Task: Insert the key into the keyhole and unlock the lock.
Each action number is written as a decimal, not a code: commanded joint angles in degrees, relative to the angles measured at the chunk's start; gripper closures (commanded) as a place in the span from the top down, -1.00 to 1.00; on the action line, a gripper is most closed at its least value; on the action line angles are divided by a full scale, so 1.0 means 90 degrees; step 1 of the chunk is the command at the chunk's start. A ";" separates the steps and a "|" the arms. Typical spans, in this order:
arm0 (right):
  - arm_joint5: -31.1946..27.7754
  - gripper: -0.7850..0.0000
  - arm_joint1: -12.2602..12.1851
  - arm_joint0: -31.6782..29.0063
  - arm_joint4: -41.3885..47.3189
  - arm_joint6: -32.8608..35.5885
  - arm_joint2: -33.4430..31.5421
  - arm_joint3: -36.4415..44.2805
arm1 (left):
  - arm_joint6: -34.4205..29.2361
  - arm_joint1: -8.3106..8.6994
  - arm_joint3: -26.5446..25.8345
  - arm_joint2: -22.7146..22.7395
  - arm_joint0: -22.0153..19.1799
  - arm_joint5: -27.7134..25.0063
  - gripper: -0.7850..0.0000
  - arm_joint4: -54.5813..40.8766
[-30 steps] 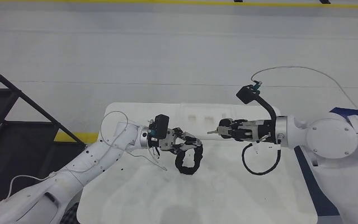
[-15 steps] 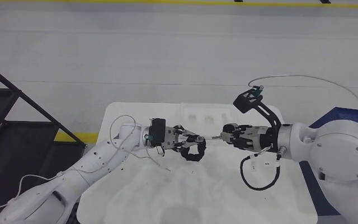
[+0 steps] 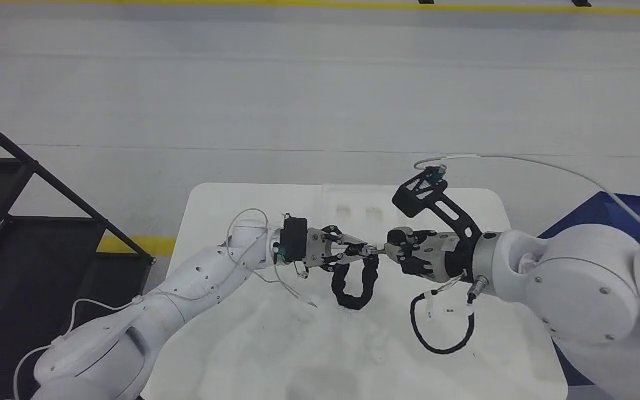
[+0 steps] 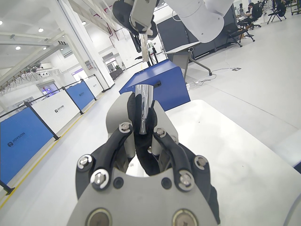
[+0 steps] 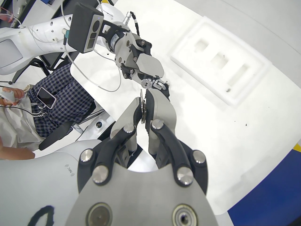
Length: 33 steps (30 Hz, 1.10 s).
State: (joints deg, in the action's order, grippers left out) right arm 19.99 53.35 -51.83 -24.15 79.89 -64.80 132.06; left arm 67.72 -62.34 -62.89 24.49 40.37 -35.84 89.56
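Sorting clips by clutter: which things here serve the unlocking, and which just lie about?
In use: lock, in left tool; key, in right tool.
Lying about: foam tray, on table.

The left arm [image 3: 190, 290] and right arm [image 3: 560, 285] are smooth white tubes with rounded joints — a thin white cable [image 5: 108, 90] hangs off the left, a looped black cable [image 3: 415, 325] off the right. Left gripper [image 4: 141, 109] and right gripper [image 5: 144, 99] match: pale grey fingers [image 4: 115, 116] on black links, silver screws [image 4: 101, 179], grey base — with a black camera box [image 5: 85, 28] at the wrist.
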 commanded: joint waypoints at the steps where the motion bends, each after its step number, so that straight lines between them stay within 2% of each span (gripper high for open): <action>1: 0.0049 -1.00 0.0003 0.0033 -0.0070 0.0008 0.0070 -0.0008 | -0.0082 -0.0055 0.0062 0.0008 0.0002 -0.0035 -1.00 -0.0091; 10: 0.0469 -1.00 0.0024 0.0217 -0.0409 0.0019 0.0356 -0.0112 | -0.0248 -0.0205 0.0159 0.0123 0.0053 -0.0038 -1.00 -0.0169; 33: 0.0826 -1.00 -0.0043 0.0394 -0.0140 -0.0337 0.0625 -0.0604 | -0.0287 -0.0307 0.0230 0.0495 0.0225 -0.0317 -1.00 0.0025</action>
State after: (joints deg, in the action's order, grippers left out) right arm 27.36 52.99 -48.33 -25.47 76.91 -59.24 126.65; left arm 65.14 -65.06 -60.82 28.87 42.36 -38.60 89.68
